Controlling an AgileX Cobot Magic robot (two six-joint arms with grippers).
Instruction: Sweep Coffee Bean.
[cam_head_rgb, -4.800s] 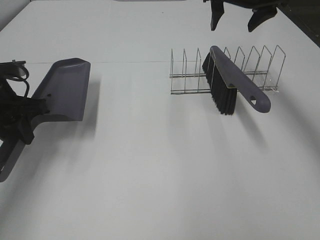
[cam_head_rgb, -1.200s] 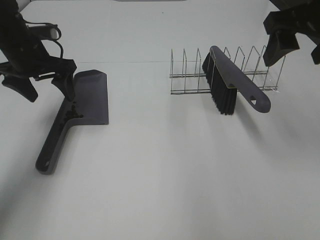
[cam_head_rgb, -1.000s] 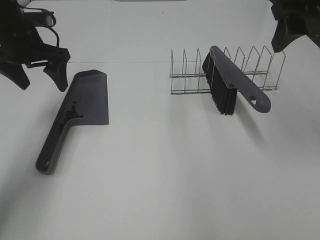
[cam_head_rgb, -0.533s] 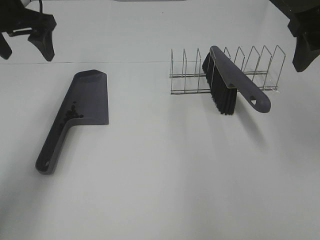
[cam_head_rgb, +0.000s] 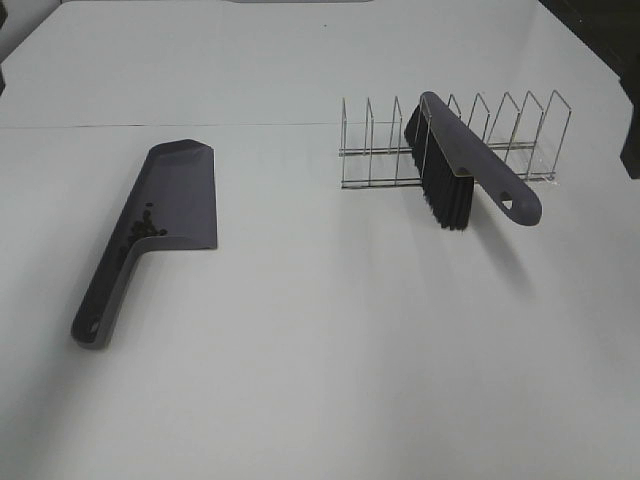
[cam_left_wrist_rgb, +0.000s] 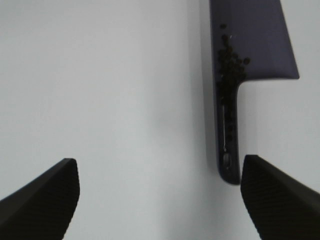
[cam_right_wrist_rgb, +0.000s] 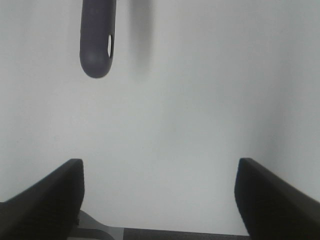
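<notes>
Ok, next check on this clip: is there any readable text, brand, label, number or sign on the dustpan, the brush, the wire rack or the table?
None: no text, brand, label, number or sign shows in any view.
Dustpan: plain purple, only coffee beans on it.
Brush: plain, unmarked handle.
Wire rack: bare wire.
Table: blank white.
</notes>
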